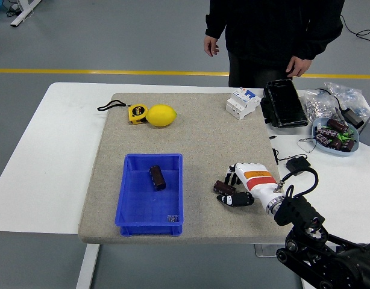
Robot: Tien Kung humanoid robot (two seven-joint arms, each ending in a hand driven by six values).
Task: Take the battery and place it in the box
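Grey floor with a yellow line runs across the top of the frame, and below it a white counter [34,156] carries a beige mat [191,144]. At lower centre-left sits the blue box [132,205], which already holds one dark battery [156,177] lying near its far end.

A second battery [223,187] lies on the mat at lower centre-right, well apart from the box. The right hand [240,188] is down at it, fingers curled close around it, though I cannot tell whether the grip is closed or the battery has left the mat.

So I judge one battery done and this one just at the grasp; lifting, carrying left and dropping it in remain.

A person [269,30] stands at the far side, hands idle. A lemon [161,115] and tape measure [137,113] lie upper left.
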